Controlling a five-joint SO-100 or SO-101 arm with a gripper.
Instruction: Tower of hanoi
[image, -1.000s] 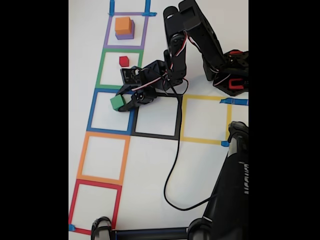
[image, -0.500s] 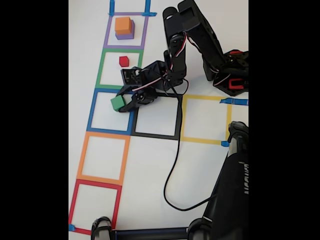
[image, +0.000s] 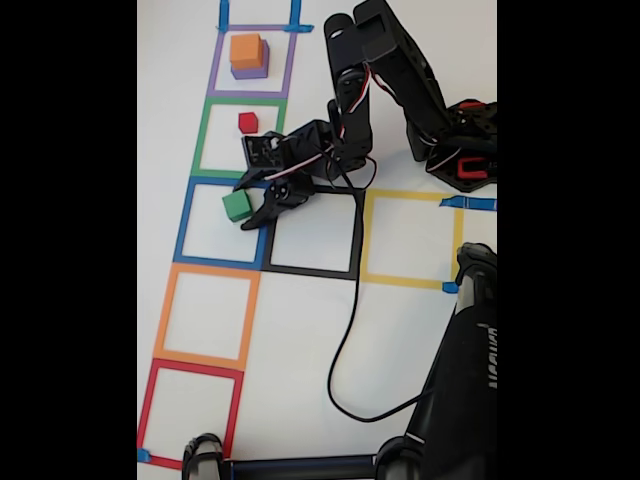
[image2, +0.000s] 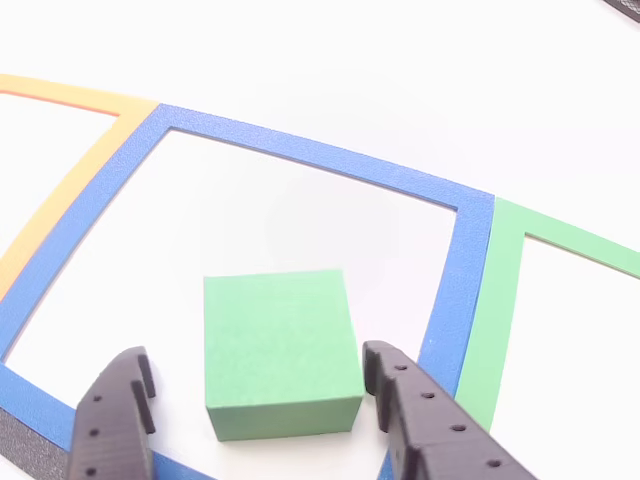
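The small solid green block is sitting inside the blue tape square, in its upper right part in the fixed view; the black two-finger gripper is standing around it with the jaws spread, and the close view is showing a gap on both sides of the block, so nothing is being pinched; I judge this as the grasp or release step for the green block; if a grasp is intended, the next move is needing the fingers to close evenly on the two side faces; the arm is reaching low from the right, folded over; the orange block is lying on the purple block in the purple square, the small red block in the green square.
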